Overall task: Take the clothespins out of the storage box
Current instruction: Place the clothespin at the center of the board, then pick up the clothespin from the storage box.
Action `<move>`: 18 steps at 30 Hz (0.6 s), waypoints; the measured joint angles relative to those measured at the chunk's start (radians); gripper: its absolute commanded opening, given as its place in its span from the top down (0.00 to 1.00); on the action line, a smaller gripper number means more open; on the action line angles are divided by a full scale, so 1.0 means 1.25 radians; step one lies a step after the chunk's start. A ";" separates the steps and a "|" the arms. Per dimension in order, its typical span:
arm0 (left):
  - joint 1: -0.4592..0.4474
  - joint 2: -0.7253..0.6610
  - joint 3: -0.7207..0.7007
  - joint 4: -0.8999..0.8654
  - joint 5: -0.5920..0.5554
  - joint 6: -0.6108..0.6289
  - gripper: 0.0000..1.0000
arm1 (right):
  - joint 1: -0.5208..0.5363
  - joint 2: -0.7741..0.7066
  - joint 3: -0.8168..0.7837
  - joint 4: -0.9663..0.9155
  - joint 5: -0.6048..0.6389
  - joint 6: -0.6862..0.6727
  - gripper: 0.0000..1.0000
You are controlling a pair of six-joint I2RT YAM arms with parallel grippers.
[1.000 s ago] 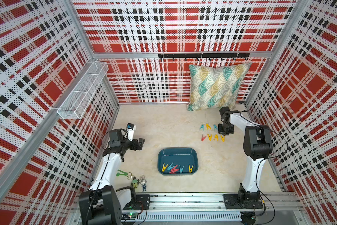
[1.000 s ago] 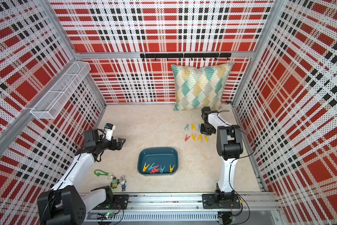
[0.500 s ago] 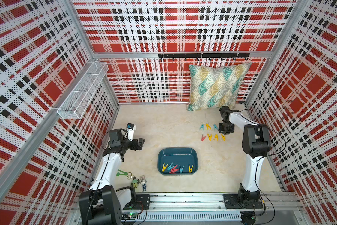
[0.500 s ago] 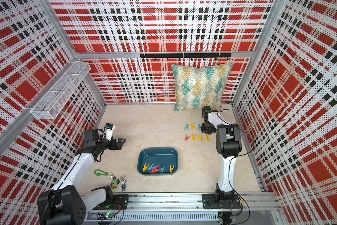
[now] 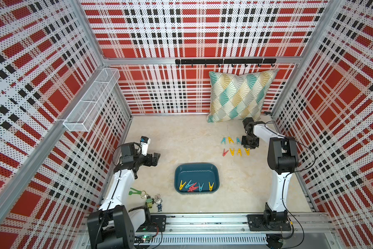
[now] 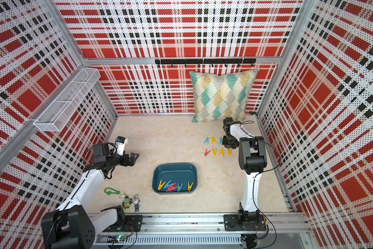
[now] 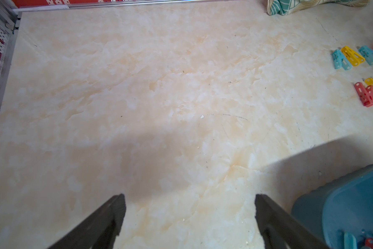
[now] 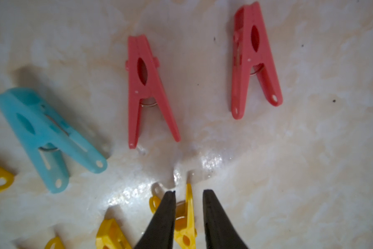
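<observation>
The table carries the box near the front rail. The left gripper hangs idle beside the box, fingers wide apart, empty.

The right gripper remains low over the rows of pins laid out well behind the box. Its jaws have just parted: they straddle a yellow pin on the table, with a gap showing on one side. I read this as a release, so that pin counts as delivered.

Several pins lie along the box's front wall; the task is unfinished.

The rows' pins lie flat, long axes front to back, noses toward the pillow in the back row, mostly toward the front rail in the front row. The released pin runs parallel; its nose direction is unclear.
</observation>
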 measured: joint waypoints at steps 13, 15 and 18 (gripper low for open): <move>0.000 0.000 0.000 0.000 0.000 0.000 0.01 | 0.017 -0.367 -0.117 0.045 -0.102 -0.018 0.63; 0.000 0.000 0.000 0.000 0.000 0.000 0.01 | 0.046 -0.441 -0.143 0.060 -0.122 -0.030 0.62; -0.002 0.001 0.000 0.000 0.000 0.001 0.01 | 0.143 -0.516 -0.167 0.067 -0.145 -0.050 0.59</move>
